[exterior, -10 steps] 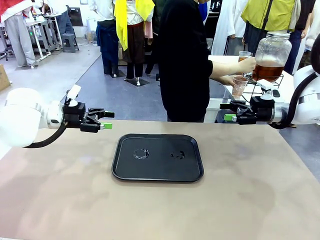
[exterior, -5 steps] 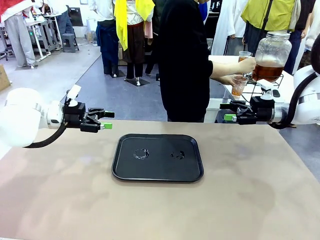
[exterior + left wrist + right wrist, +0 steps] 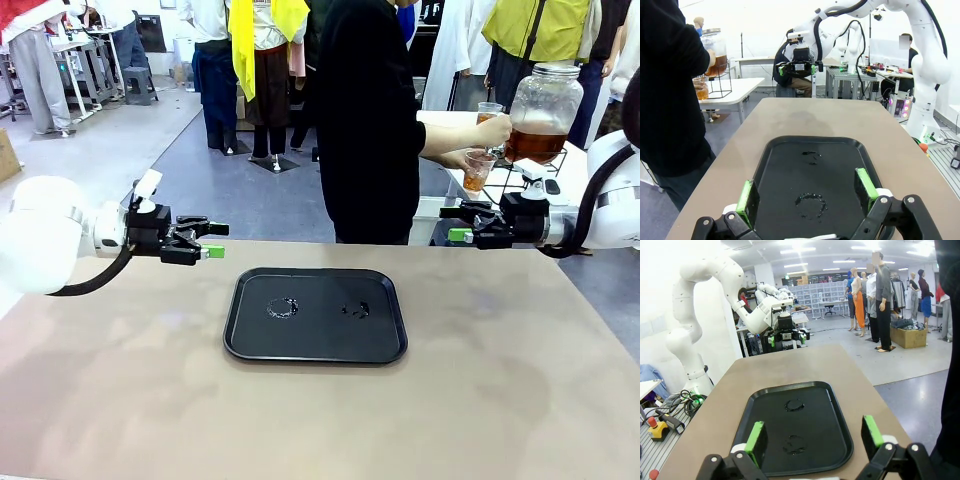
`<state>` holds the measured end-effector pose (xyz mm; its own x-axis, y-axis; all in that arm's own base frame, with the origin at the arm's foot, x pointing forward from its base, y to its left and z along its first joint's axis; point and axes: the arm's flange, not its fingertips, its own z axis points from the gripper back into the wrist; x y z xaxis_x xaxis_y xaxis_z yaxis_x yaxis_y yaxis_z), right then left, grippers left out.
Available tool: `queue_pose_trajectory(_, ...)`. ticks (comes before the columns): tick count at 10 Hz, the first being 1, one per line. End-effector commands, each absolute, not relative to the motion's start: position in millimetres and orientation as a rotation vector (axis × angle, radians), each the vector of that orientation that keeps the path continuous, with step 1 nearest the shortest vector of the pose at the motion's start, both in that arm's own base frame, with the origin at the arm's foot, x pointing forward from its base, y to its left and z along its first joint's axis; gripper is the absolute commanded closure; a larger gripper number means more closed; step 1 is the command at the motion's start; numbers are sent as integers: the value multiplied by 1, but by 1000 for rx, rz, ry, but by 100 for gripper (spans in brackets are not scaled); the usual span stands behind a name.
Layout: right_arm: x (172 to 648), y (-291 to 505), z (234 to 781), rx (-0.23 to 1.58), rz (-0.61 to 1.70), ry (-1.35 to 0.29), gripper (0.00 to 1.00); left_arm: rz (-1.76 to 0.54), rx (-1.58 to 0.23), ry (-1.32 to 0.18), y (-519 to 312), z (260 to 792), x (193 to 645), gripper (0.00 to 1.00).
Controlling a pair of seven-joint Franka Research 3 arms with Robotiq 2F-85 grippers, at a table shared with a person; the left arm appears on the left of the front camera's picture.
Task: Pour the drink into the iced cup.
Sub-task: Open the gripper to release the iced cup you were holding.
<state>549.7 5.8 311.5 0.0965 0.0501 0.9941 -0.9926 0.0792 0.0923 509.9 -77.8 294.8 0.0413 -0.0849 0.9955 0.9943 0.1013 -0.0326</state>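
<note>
A black tray (image 3: 315,315) lies flat near the middle of the tan tabletop (image 3: 120,400), with bare surface on all four sides of it, widest to the left and right. Two wet marks sit on the tray floor: a ring of droplets (image 3: 283,306) on the robot's left half and a smaller smear (image 3: 355,309) on the right half.

The left gripper (image 3: 210,240) hangs over the far left part of the tabletop, close to the tray's left rim, its green-padded fingers (image 3: 746,195) spread apart with nothing between them. The right gripper (image 3: 458,223) hangs by the far right edge, clear of the tray, fingers (image 3: 870,430) likewise apart and empty.

The drink (image 3: 532,145) is off the tabletop, in a large glass dispenser jar (image 3: 543,110) on a wire stand on a white side table beyond the far right corner. A person in a black top (image 3: 365,120) stands at the far edge, one hand (image 3: 494,129) at the jar and the other hand (image 3: 462,158) holding a clear cup (image 3: 478,171) under it; the cup seems to hold some amber liquid, though it is too small to be sure.

No readable writing shows on the jar, cup or tray.
</note>
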Motion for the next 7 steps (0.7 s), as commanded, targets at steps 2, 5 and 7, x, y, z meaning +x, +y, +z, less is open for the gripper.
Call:
queue_pose_trajectory(2, 550, 5, 315, 1170, 1111, -1119, 0, -1144, -1086, -1159, -79, 297, 510, 0)
queue_pose_trajectory(5, 550, 5, 315, 1170, 1111, -1119, 0, -1144, -1086, -1159, -79, 297, 510, 0)
queue_pose_trajectory(7, 550, 5, 315, 1170, 1111, -1119, 0, -1144, -1086, -1159, -79, 297, 510, 0)
